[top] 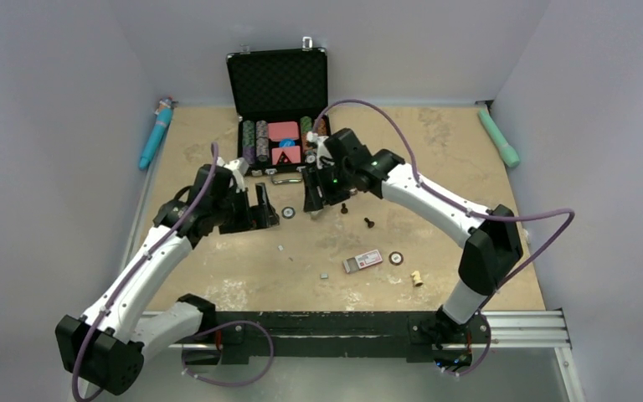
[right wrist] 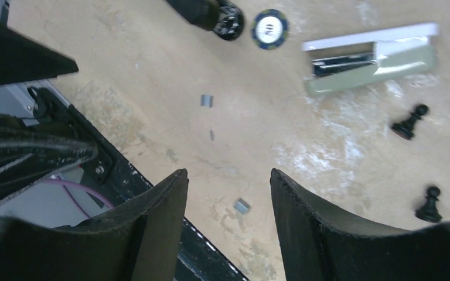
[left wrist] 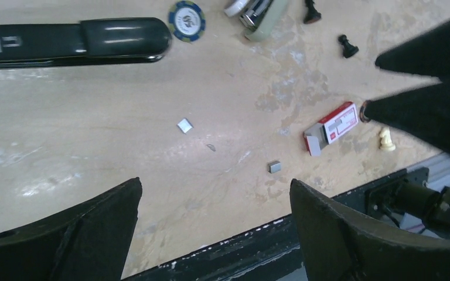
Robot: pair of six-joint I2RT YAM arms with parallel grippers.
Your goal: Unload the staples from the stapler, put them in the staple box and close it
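Soft, even overhead light, faint shadows on the table (top: 444, 167), glare streaks along the stapler (left wrist: 94, 38), wrist-view foregrounds dark, seemingly out of focus.

The slim plastic stapler (left wrist: 73, 40) is coloured black with a white end mark, the tiny metal staples (left wrist: 184, 125) grey, the small cardboard box (left wrist: 331, 127) red-and-white.

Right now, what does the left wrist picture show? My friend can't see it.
The left pincer hangs open over a tan table, holding nothing. The black stapler lies at top left beside a blue chip. Two tiny grey strips of staples lie loose mid-table, and a red-and-white box sits to their right.
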